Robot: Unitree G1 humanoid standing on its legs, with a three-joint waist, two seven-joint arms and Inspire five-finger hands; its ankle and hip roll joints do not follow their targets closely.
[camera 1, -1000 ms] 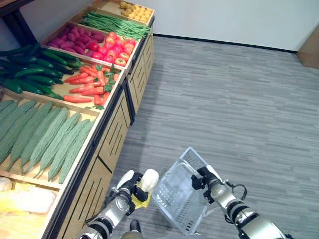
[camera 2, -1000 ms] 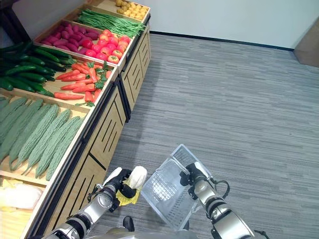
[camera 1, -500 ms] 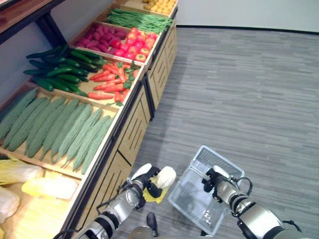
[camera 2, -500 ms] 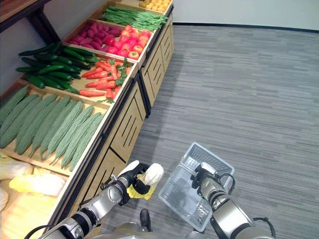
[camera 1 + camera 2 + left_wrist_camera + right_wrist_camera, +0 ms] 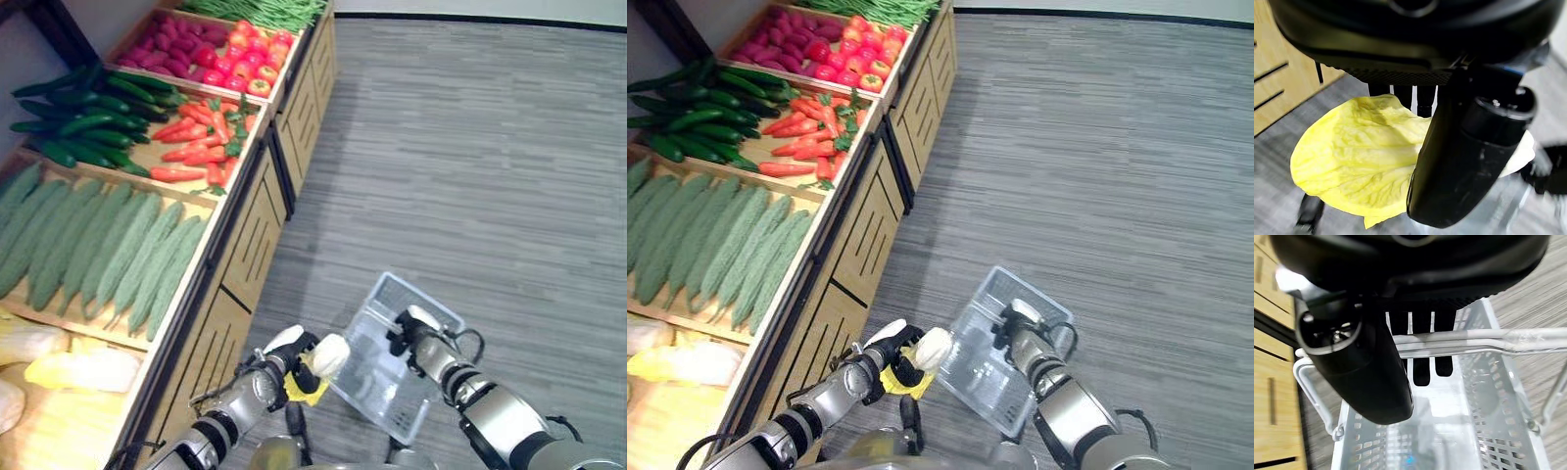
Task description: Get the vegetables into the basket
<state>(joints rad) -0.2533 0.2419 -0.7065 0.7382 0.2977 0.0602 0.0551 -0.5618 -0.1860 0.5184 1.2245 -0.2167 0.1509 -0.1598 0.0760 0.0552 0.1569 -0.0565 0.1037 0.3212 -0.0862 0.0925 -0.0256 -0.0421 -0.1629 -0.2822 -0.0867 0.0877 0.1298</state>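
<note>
Cabbage (image 5: pixel 318 364), pale and yellow-leaved, sat clasped in the left hand (image 5: pixel 284 357), just beside the basket (image 5: pixel 387 357) rim. It looked light, its leaves soft and tearable; the firmer white base seemed the safer hold. The right hand (image 5: pixel 411 333) had its fingers curled round the basket's handle.

no readable text, no labels, no numbers, no signs anywhere
</note>
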